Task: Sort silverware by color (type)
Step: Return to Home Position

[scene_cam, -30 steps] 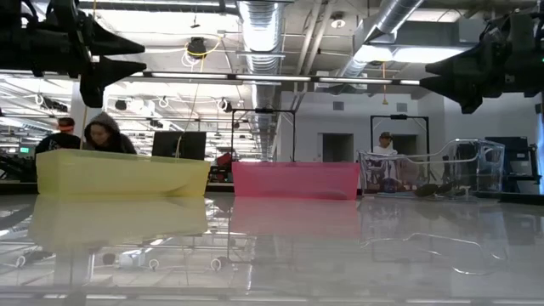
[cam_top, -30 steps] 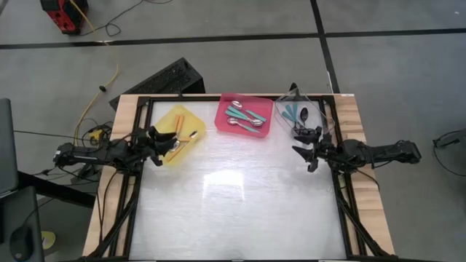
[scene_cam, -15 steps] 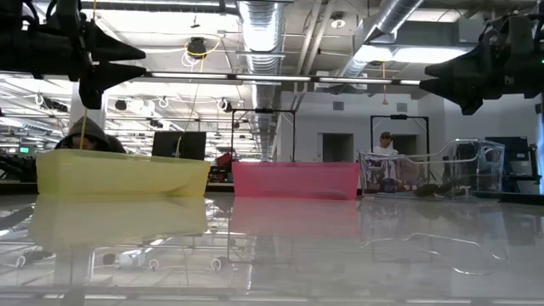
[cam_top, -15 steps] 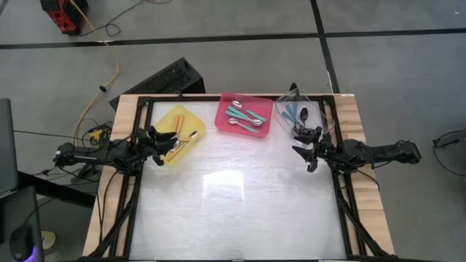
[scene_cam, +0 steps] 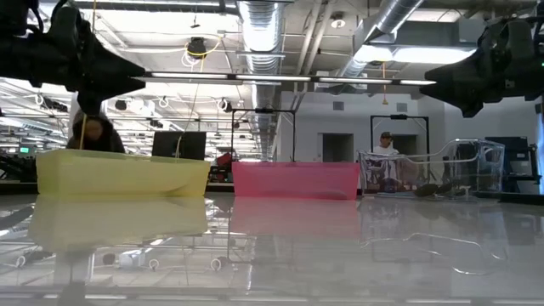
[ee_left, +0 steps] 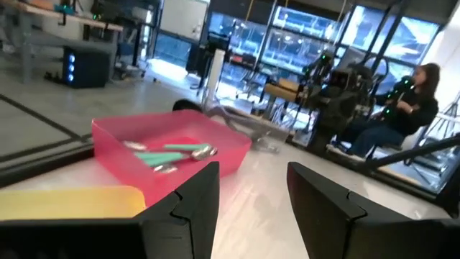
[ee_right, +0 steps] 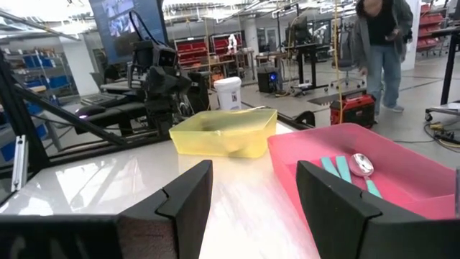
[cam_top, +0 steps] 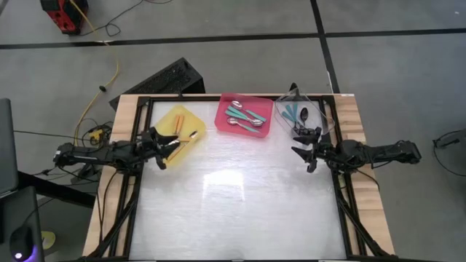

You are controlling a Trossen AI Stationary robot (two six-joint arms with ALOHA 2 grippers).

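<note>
Hovering above the white table (cam_top: 233, 211), the left gripper (cam_top: 164, 150) sits at the near edge of the yellow tray (cam_top: 172, 116). Its jaws are partly open with nothing between them, and its wrist view shows the two dark fingers (ee_left: 192, 196) spread over bare tabletop. The right gripper (cam_top: 301, 151) hangs on the right side of the table, just near of the clear tray (cam_top: 319, 116). It is also about half open and empty, with both fingers (ee_right: 185, 196) clear of everything. In the low view both grippers are raised well off the surface, the left gripper (scene_cam: 121, 75) high on the left and the right gripper (scene_cam: 444, 82) high on the right.

All the silverware lies in the three trays lined up along the far edge of the table. The orange-handled spoons (cam_top: 183, 135) rest in the yellow tray on the left. The teal-handled spoons (cam_top: 243, 117) with shiny bowls lie in the pink tray (cam_top: 225, 109) in the middle. The dark-bowled spoons (cam_top: 297, 113), also teal in the handle, are in the clear tray on the right.

Beyond the table, a seated person (ee_left: 411, 108) shows in the left wrist view. A standing person (ee_right: 382, 32) shows in the right wrist view.
</note>
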